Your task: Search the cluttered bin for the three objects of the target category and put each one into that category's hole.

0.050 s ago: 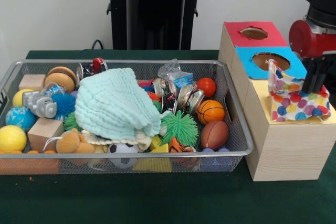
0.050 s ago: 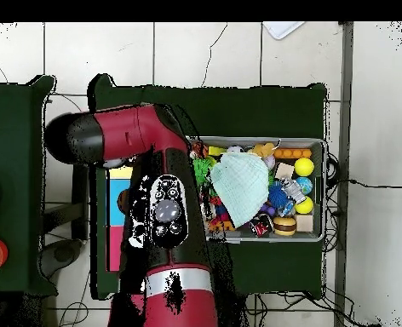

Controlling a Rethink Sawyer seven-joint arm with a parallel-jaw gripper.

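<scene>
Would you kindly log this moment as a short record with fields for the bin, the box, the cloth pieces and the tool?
bin: wire mesh bin on the green table, full of toys
on top of the pile: pale green knitted cloth
box: wooden box to the right of the bin in the front view, red panel and blue panel each with a hole
at the box: polka-dot cloth, draped on the box top beside the blue hole
tool: over the polka-dot cloth; grip not discernible

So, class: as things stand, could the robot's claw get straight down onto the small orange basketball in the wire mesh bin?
Probably yes. The small orange basketball lies uncovered on top near the wire mesh bin's right end, clear of the pale green knitted cloth. The claw is over the wooden box, holding a spotted cloth.
</scene>
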